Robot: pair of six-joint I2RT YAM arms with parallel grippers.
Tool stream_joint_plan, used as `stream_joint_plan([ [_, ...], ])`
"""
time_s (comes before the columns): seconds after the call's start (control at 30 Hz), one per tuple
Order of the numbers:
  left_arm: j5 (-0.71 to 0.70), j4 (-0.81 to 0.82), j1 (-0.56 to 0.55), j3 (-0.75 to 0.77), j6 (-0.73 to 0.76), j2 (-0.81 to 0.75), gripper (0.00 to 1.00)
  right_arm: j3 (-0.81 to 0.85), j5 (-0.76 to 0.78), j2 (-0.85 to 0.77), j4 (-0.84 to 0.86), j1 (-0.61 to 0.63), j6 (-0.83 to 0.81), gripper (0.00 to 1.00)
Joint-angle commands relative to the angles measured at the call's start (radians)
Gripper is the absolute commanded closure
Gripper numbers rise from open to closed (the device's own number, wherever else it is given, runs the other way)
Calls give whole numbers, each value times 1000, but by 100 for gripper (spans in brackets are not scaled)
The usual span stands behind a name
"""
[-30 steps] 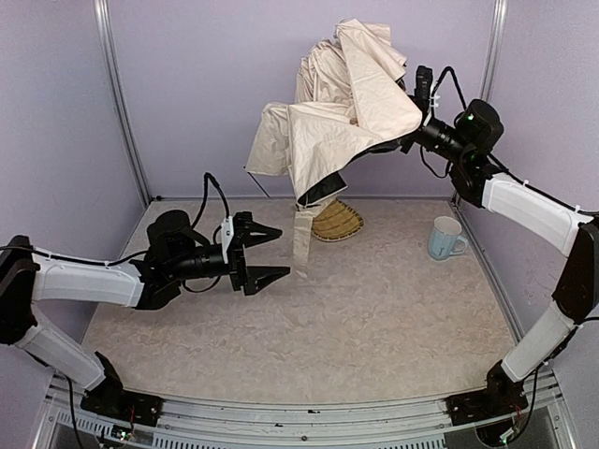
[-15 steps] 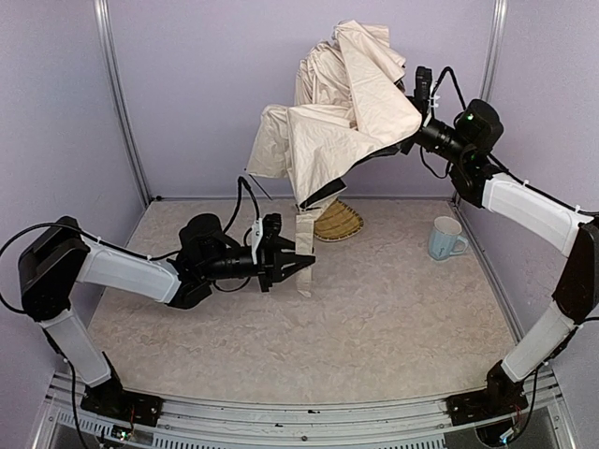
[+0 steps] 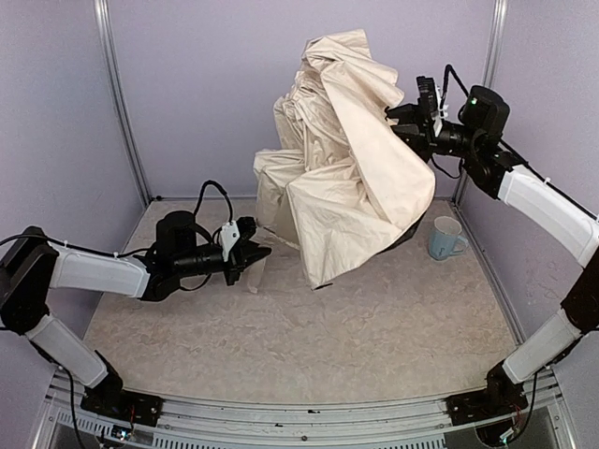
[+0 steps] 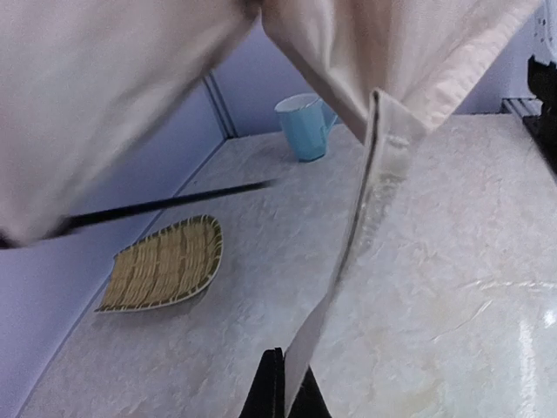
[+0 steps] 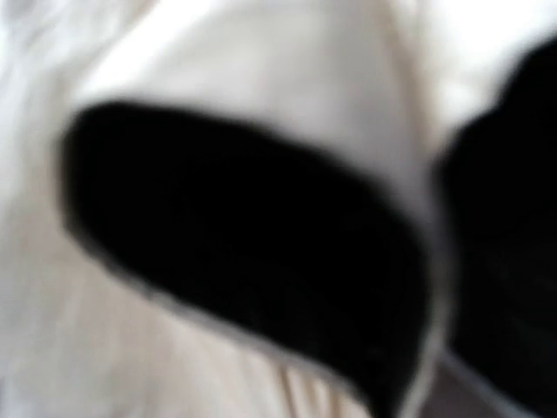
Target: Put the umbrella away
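Observation:
The umbrella [image 3: 346, 168] hangs in mid-air as a bundle of cream fabric, its lower folds hanging well above the table. My right gripper [image 3: 404, 120] holds it up from the right at its upper edge, fingers buried in the folds. The right wrist view is blurred, showing only cream fabric [image 5: 218, 70] and black shapes. My left gripper [image 3: 265, 251] [image 4: 285, 392] is low on the left, shut on the umbrella's flat pale strap [image 4: 365, 200]. The strap runs taut up to the fabric. A thin black rib [image 4: 165, 205] sticks out below the fabric.
A light blue mug [image 3: 445, 238] [image 4: 305, 126] stands near the right wall. A woven straw basket tray [image 4: 165, 266] lies on the table by the back wall; in the top view the fabric hides it. Purple walls close three sides.
The left gripper reached the hanging strap, shut on it and drew it left. The umbrella's fabric dropped and spread lower, covering the basket in the top view.

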Motion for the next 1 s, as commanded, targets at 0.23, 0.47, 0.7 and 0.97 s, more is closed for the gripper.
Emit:
stream_joint_plan([
  [0.23, -83, -206, 171, 327, 240, 251, 100, 61, 8, -45, -608, 258, -526, 100],
  [0.47, -16, -235, 211, 498, 304, 331, 100, -117, 174, -11, -656, 343, -503, 100],
  [0.7, 40, -220, 211, 551, 379, 374, 100, -239, 443, 151, -715, 498, -526, 100],
  [0.97, 21, -196, 209, 555, 437, 412, 100, -320, 439, 354, -738, 548, -481, 100],
])
